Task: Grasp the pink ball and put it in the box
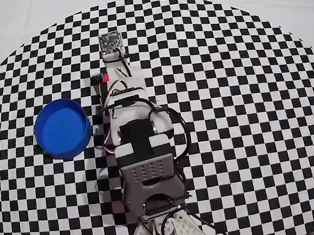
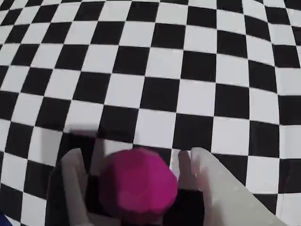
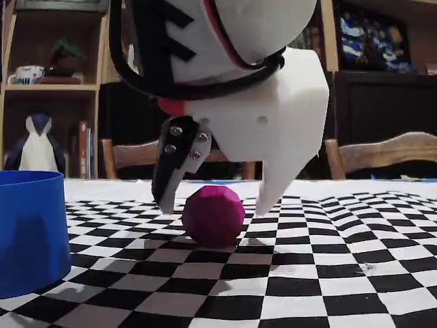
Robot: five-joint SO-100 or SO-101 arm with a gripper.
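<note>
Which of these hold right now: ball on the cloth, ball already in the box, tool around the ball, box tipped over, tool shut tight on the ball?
1. The ball rests on the checkered cloth. True.
2. The ball is in the box. False: the box is empty.
3. The tool straddles the ball. True: one finger on each side.
4. The box lies tipped over. False: it stands upright, open side up.
5. The tool is clamped on the ball. False: the fixed view shows gaps beside both fingers.
</note>
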